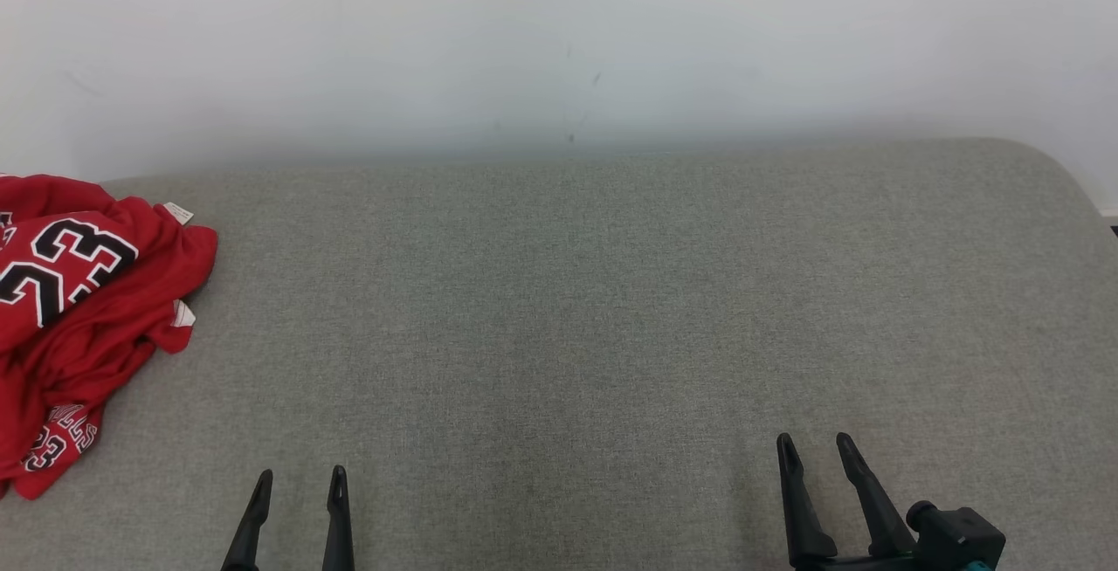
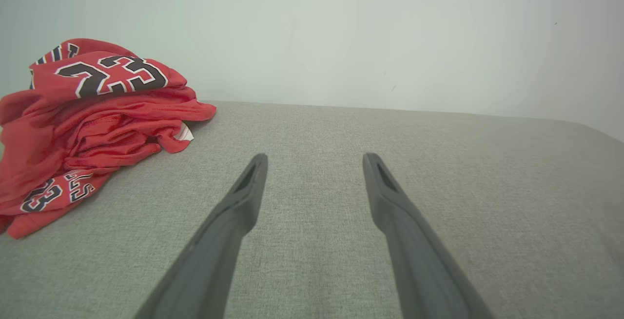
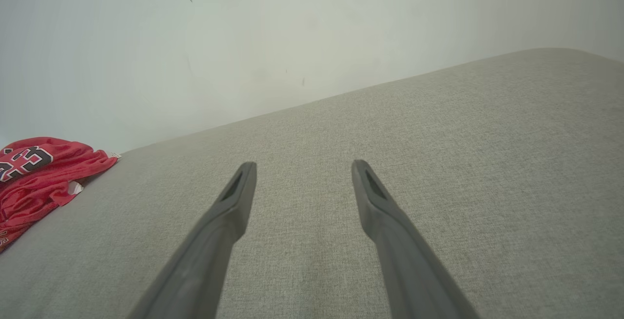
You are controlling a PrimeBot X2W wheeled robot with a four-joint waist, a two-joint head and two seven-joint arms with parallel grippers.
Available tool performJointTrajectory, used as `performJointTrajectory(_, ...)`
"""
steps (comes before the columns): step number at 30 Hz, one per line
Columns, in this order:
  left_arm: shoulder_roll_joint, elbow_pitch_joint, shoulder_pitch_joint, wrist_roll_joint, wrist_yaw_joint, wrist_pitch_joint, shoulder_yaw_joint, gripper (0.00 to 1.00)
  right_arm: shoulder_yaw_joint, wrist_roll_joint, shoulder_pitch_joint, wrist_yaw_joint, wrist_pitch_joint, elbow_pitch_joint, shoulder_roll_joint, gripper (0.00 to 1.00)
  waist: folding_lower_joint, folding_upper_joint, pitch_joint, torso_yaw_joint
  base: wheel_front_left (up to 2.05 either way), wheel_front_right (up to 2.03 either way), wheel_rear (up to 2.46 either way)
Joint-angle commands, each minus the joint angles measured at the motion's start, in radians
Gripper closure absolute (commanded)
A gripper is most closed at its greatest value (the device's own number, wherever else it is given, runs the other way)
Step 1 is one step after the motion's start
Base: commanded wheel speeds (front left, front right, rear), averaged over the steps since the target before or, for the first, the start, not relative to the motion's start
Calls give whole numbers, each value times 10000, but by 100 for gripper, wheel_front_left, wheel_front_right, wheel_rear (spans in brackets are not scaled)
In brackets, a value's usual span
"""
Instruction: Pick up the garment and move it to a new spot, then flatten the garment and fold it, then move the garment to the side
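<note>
Right, I have the jersey [image 1: 83, 292] lying in a crumpled red heap at the far left of the cushion [image 1: 568, 309], partly cut off by the left edge of the head view. Black and white "23" numerals show on its top fold and again on a lower fold nearer me, and small white tags poke out on its right side. The left gripper [image 1: 301, 471] sits low at my near left, fingers spread apart and holding nothing, tips above bare grey fabric; the jersey is off to its left, not touching. The right gripper [image 1: 815, 437] sits at my near right, fingers likewise apart and empty, well away from the jersey. From the left wrist view the heap rises in several stacked folds beside the pale wall [image 1: 559, 38].
</note>
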Motion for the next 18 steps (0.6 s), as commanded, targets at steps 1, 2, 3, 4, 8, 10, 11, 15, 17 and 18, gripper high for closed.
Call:
performJointTrajectory(1, 43, -70, 135, 296, 43, -95, 25, 0, 22, -232, 63, 35, -98, -22, -5, 0, 0, 0, 5, -2, 0, 0, 0)
performJointTrajectory(2, 44, -73, 136, 299, 56, -105, 34, 0, 1, -279, 77, 36, -121, -18, -5, 0, 0, 0, 10, -1, 0, 0, 0)
performJointTrajectory(3, 44, -73, 136, 299, 56, -105, 34, 0, 1, -279, 77, 36, -121, -18, -5, 0, 0, 0, 10, -1, 0, 0, 0)
performJointTrajectory(4, 46, -80, 143, 329, 62, -128, 46, 0, -33, -315, 89, 36, -132, -7, -5, 0, 0, 0, 15, 1, 0, 0, 0)
performJointTrajectory(8, 43, -44, 158, 139, 80, -124, 117, 0, -101, -235, 82, 36, -122, 15, -3, 0, 0, 0, 40, 1, 0, 0, 0)
performJointTrajectory(10, 43, -8, 151, 22, 109, -124, 169, 0, -141, -175, 81, 36, -120, 21, -5, 0, 0, 0, 50, -2, 0, 0, 0)
performJointTrajectory(11, 41, -1, 146, 32, 105, -124, 181, 0, -147, -156, 79, 36, -120, 28, -3, 0, 0, 0, 55, -3, 0, 0, 0)
performJointTrajectory(15, 41, 8, 182, 9, 107, -124, 244, 0, -162, -123, 94, 36, -120, 60, -3, 0, 0, 0, 56, -8, 0, 0, 0)
performJointTrajectory(17, 41, -5, 207, 15, 118, -124, 249, 0, -157, -150, 102, 36, -120, 72, -3, 0, 0, 0, 54, -7, 0, 0, 0)
performJointTrajectory(18, 41, -10, 219, 23, 128, -124, 243, 0, -156, -162, 106, 36, -120, 74, -3, 0, 0, 0, 51, -7, 0, 0, 0)
